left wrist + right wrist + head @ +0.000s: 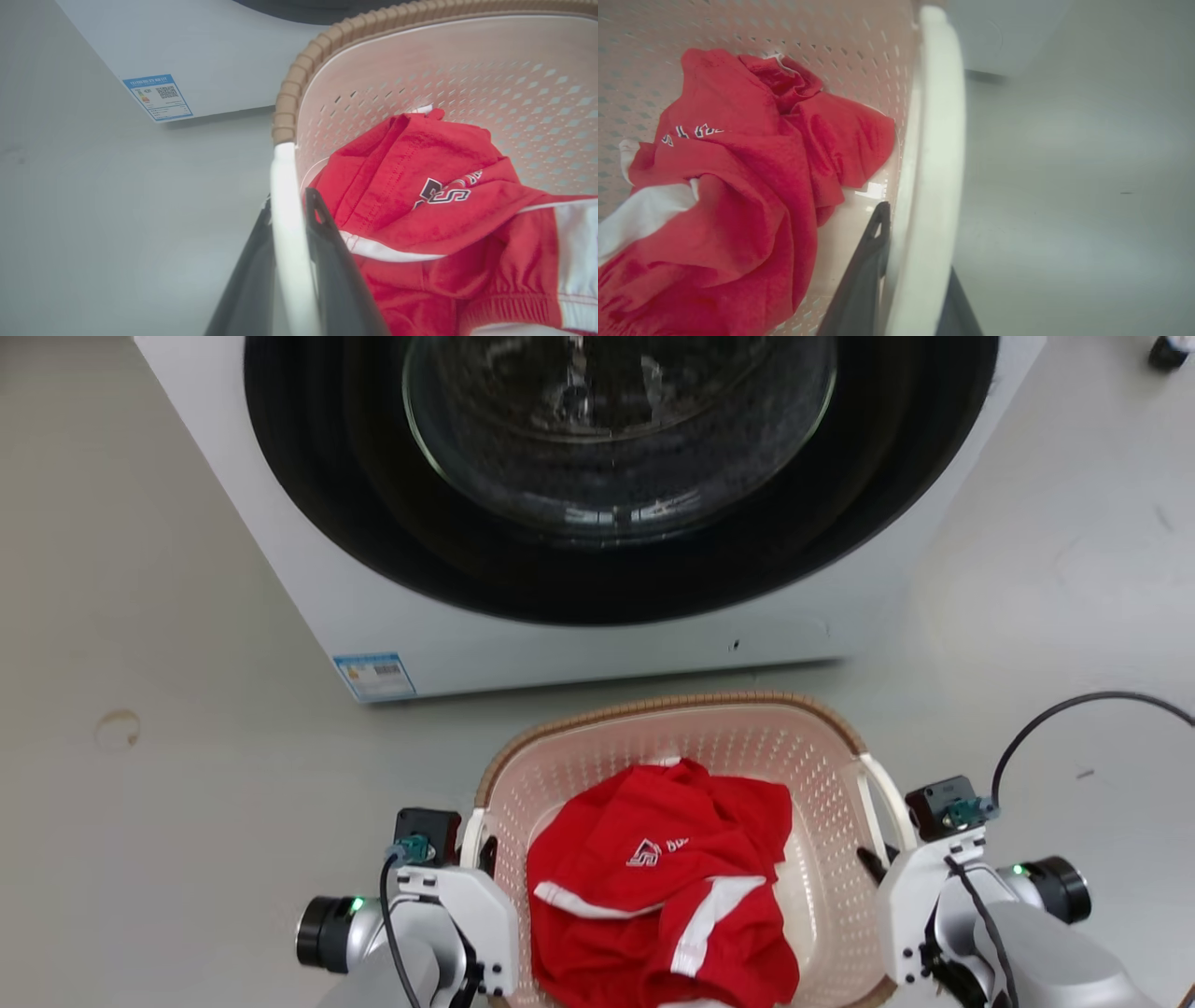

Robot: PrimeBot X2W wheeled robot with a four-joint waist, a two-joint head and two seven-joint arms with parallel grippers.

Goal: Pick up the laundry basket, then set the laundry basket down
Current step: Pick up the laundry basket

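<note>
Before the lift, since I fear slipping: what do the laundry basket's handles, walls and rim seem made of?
Laundry basket: handle looks smooth white plastic, faint sheen; walls thin cream plastic, moulded perforations; rim probably brown plastic moulded woven-style, identical segments.

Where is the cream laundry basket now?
The cream perforated plastic laundry basket is at the head view's bottom centre, before the white washing machine, between the left gripper and the right gripper.

Blue-edged sticker (pixel 158 97) w/ QR code is seen on washing machine (pixel 560 649); print too small. White lettering (pixel 441 192) incl. "S" is printed on red garment (pixel 397 154).
</note>
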